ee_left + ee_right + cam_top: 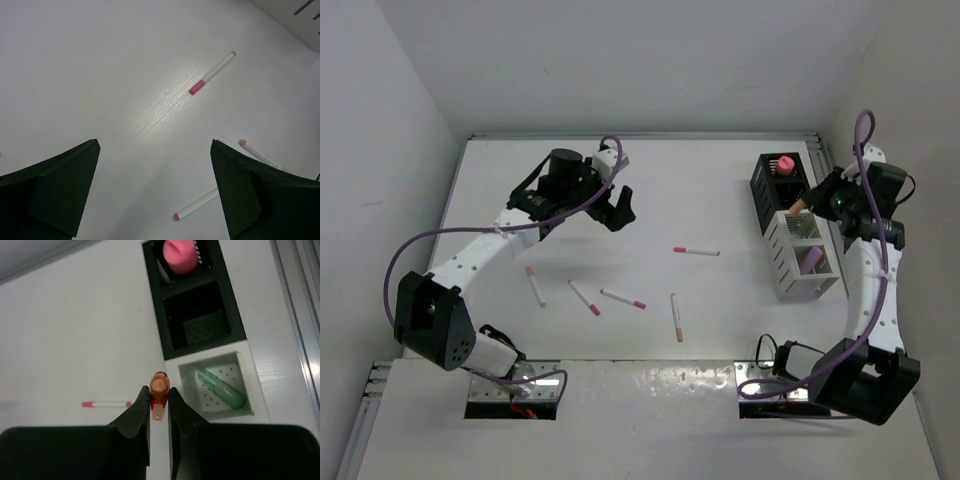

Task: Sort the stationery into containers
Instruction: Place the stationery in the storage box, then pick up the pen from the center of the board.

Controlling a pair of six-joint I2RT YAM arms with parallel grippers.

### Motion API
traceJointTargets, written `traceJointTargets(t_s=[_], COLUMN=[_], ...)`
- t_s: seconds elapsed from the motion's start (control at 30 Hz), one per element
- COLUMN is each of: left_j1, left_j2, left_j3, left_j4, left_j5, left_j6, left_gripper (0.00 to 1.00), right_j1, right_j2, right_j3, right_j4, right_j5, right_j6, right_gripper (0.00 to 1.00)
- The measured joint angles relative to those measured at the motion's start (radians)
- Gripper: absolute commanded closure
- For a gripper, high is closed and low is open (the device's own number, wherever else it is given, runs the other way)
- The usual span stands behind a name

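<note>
My right gripper (160, 390) is shut on a short orange piece (159, 385), held just left of the white slatted rack (200, 357). A mint-green piece (222, 389) lies in that rack's far compartment. Behind it stands the black holder (156, 315) with a pink piece (179, 254) in its far cell. In the top view the right gripper (805, 205) hovers where the black holder (762, 190) meets the rack (790, 280). My left gripper (615, 205) is open above bare table. Several white pens lie loose on the table, among them one (696, 251) mid-table and one (212, 74) ahead of the left fingers.
A lilac piece (810, 258) sits in the rack's near compartment. More pens (623, 298), (536, 287) lie near the front of the table, one (676, 317) with an orange tip. White walls close in the table on three sides.
</note>
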Motion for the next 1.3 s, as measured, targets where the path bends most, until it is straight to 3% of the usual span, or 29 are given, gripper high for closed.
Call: traceJointTargets(t_s=[0.43,0.47,0.57,0.63,1.0,1.3], left_j1=[-0.017,-0.023,-0.048,-0.068,-0.204,-0.257], left_j2=[0.008,0.016,0.074,0.132,0.504,0.679], left_j3=[-0.006,-0.004,0.019,0.053,0.273,0.392], left_j4=[-0.053,-0.052,-0.056,-0.066,-0.069,-0.068], left_j5=[-0.039,-0.039,-0.041,-0.043,-0.014,0.033], left_j6=[0.116,0.126,0.150,0.166,0.256,0.333], left_gripper=[0.00,0.00,0.07,0.14,0.47,0.51], right_j1=[-0.056,-0.057,-0.057,-0.057,-0.057,-0.052], right_j2=[0.094,0.101,0.130,0.143,0.089,-0.011], right_j3=[-0.140,-0.143,-0.144,-0.146,-0.147,-0.093], right_j4=[0.076,0.082,0.098,0.103,0.088,-0.026], right_j5=[0.059,0.063,0.074,0.077,0.017,-0.145], right_j6=[-0.159,-0.166,-0.186,-0.198,-0.247,-0.344], right_gripper=[0.99,0.82,0.54,0.50,0.54,0.60])
